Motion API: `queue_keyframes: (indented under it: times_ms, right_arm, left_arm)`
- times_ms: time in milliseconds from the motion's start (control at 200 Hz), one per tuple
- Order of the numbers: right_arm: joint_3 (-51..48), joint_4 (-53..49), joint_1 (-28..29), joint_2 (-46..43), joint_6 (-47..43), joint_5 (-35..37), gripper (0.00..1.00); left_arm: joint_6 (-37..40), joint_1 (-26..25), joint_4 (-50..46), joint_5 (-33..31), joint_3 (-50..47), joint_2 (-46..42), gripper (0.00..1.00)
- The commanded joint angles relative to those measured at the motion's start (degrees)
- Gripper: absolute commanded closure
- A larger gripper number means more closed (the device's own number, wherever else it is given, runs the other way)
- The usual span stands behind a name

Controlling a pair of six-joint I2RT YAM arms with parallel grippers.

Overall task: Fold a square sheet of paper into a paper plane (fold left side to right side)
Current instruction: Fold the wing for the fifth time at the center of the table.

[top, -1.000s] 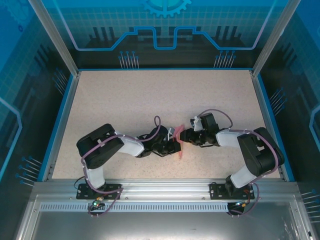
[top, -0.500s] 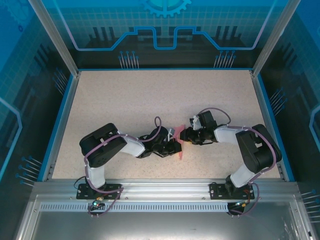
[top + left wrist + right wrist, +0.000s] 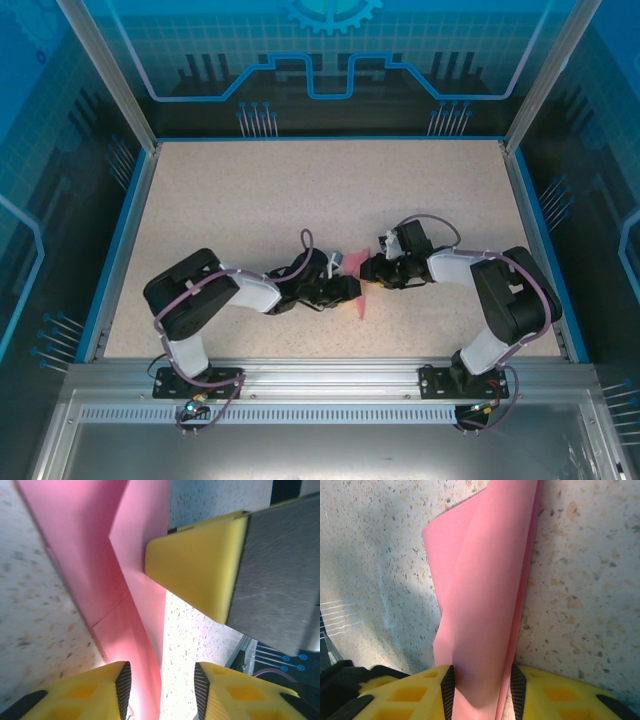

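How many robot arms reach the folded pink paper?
2: the black-and-white left arm at near left, the matching right arm at near right, meeting at the folded pink paper.

My left wrist camera shows the left gripper (image 3: 161,692) with its two yellow fingertips (image 3: 75,697) at the bottom edge, standing apart. The pink paper (image 3: 95,545) runs from the top left down into the gap between them; it lies close against the left fingertip, with a strip of speckled table (image 3: 190,645) showing before the right one; I see creases and overlapping layers in it. The other arm's yellow pad (image 3: 200,565), on a grey metal body (image 3: 280,575), reaches in from the upper right; its blunt tip meets the paper's edge.
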Motion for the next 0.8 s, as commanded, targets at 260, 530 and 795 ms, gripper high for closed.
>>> queue_keyframes:
  times_ms: [260,530,795]
  right_arm:
    - [-0.7,-1.5,1.5,3.2,-2.2,3.3,0.62]
    - [-1.0,-1.4,1.6,3.0,-2.4,3.2,0.62]
    - [-1.1,-1.3,1.6,3.0,-2.4,3.0,0.62]
  left_arm:
    - [1.4,7.6,-4.0,6.1,1.9,-1.8,0.61]
    - [0.1,8.1,-1.5,8.6,6.2,5.3,0.68]
    - [-0.7,8.1,0.2,9.9,8.3,8.8,0.71]
